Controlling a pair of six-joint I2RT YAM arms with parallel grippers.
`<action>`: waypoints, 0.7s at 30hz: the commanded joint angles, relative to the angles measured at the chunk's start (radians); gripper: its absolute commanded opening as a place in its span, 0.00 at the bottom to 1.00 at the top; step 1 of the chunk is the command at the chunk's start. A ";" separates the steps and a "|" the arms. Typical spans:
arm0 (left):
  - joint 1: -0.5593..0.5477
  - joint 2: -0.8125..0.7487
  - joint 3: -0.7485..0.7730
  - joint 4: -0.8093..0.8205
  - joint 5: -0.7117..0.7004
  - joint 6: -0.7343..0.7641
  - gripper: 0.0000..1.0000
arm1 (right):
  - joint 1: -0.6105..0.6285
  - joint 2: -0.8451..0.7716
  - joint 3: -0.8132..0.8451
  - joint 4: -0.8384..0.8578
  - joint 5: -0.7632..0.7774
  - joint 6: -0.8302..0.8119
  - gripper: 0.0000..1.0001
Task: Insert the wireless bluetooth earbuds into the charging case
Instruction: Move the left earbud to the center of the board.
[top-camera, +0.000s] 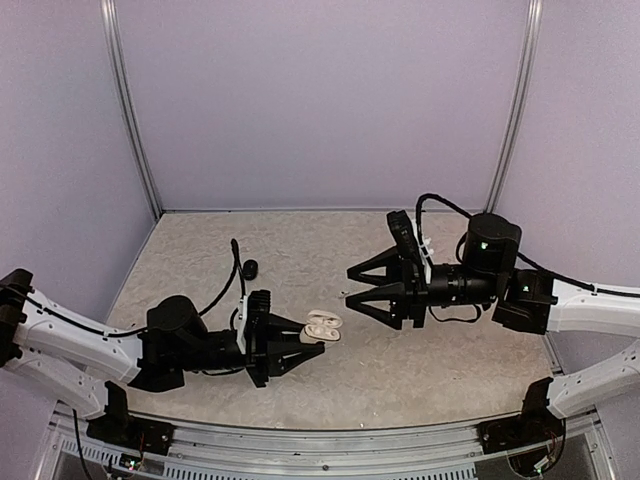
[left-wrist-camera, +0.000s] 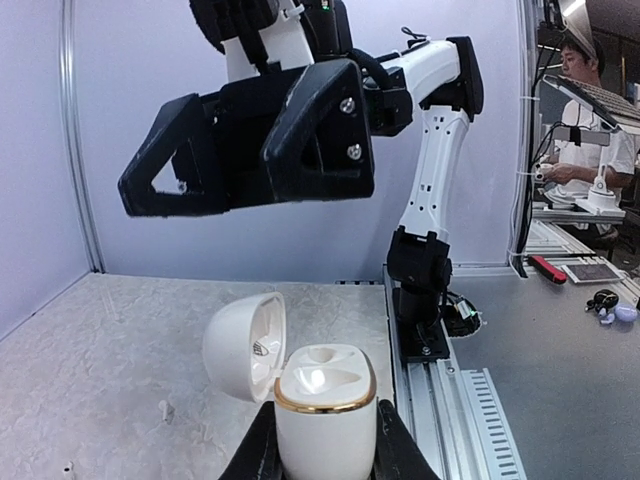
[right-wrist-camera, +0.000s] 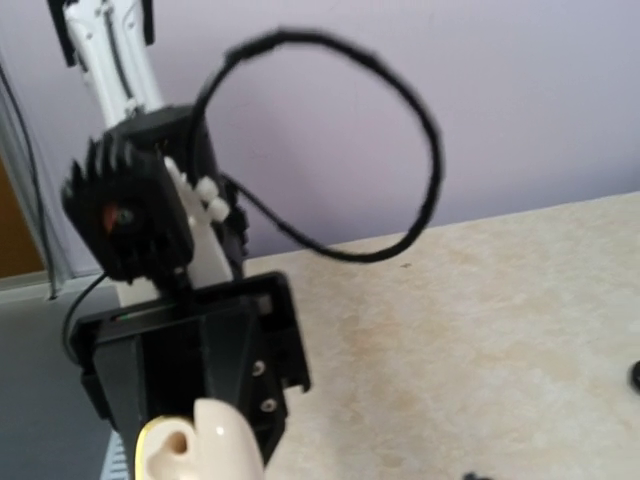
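Note:
My left gripper (top-camera: 312, 342) is shut on the base of the white charging case (top-camera: 322, 325), held upright high above the table. In the left wrist view the case (left-wrist-camera: 325, 400) has a gold rim, its lid (left-wrist-camera: 245, 345) swung open to the left and both sockets empty; my gripper (left-wrist-camera: 325, 452) has a finger pressing each side. My right gripper (top-camera: 349, 286) is open and hovers just right of the case, above it in the left wrist view (left-wrist-camera: 240, 150). I see nothing between its jaws. The tiny white earbuds show on the table.
A black oval pod (top-camera: 250, 267) lies on the table behind the left arm, by its cable. Two small white earbuds (left-wrist-camera: 165, 408) lie on the table left of the case in the left wrist view. A dark thing (right-wrist-camera: 636, 375) is cut by the right wrist view's edge.

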 joint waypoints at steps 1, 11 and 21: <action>0.038 -0.045 -0.049 0.082 -0.003 -0.065 0.04 | -0.066 -0.060 0.012 -0.032 0.013 -0.004 0.62; 0.112 -0.128 -0.132 0.111 -0.020 -0.110 0.04 | -0.237 0.079 0.024 -0.189 0.095 -0.031 0.62; 0.127 -0.130 -0.156 0.136 -0.037 -0.128 0.04 | -0.404 0.247 -0.025 -0.184 0.085 0.043 0.61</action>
